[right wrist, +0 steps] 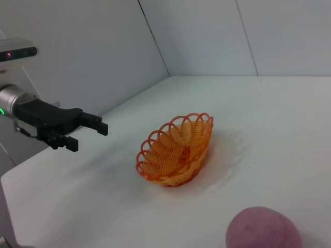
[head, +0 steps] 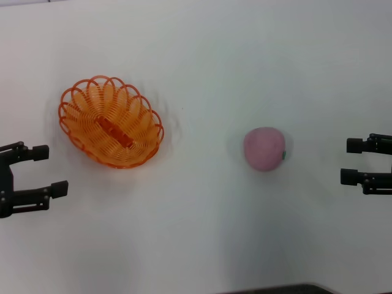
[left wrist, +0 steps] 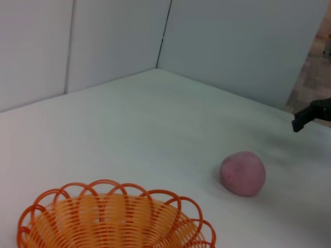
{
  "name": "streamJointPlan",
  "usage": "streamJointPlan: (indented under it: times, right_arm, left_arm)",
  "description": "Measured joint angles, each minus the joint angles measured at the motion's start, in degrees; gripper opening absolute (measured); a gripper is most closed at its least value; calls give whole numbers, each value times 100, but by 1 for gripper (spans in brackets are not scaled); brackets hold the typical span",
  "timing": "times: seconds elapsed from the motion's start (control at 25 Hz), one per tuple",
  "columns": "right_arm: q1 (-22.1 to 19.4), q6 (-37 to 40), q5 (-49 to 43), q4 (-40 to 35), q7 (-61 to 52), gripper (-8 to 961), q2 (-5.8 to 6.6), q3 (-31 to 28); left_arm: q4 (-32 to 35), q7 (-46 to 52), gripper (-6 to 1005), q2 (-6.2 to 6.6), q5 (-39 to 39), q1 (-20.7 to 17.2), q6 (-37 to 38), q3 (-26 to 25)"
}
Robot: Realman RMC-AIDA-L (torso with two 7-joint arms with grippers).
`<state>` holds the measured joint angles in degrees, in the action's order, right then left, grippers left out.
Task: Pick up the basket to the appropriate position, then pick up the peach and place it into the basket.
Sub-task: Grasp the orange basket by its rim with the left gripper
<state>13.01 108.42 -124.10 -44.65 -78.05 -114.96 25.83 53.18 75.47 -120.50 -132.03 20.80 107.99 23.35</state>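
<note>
The orange wire basket (head: 111, 122) sits empty on the white table, left of centre; it also shows in the left wrist view (left wrist: 111, 219) and the right wrist view (right wrist: 178, 150). The pink peach (head: 264, 148) lies right of centre, apart from the basket, and shows in the left wrist view (left wrist: 243, 173) and the right wrist view (right wrist: 264, 230). My left gripper (head: 50, 171) is open and empty at the left edge, below and left of the basket; it also shows in the right wrist view (right wrist: 88, 135). My right gripper (head: 348, 161) is open and empty at the right edge, right of the peach.
The white table (head: 202, 233) is bounded by white walls (left wrist: 114, 41) at the back and side. A dark edge (head: 275, 289) shows at the table's front.
</note>
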Motion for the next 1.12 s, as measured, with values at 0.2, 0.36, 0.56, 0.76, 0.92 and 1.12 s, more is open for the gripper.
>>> streamJointPlan:
  times: [0.2, 0.36, 0.56, 0.76, 0.92, 1.12]
  right_arm:
    - [2, -29, -6, 0, 0, 824, 0, 25]
    - [40, -37, -8, 0, 0, 824, 0, 31]
    - [91, -45, -9, -1, 0, 824, 0, 36]
    - [123, -51, -9, 1, 0, 824, 0, 40]
    - [140, -70, -9, 11, 0, 824, -13, 45]
    - [191, -74, -9, 10, -23, 824, -25, 42]
  left_arm:
    - [0, 5, 849, 14, -49, 5, 80, 103]
    - [0, 48, 849, 16, -147, 27, 85, 155]
    - [-1, 51, 849, 8, -150, 14, 90, 137]
    - [-1, 51, 848, 9, -150, 25, 90, 144]
    - [1, 125, 848, 16, -132, 69, 92, 124]
    - [383, 1151, 847, 99, -68, 310, 148, 110]
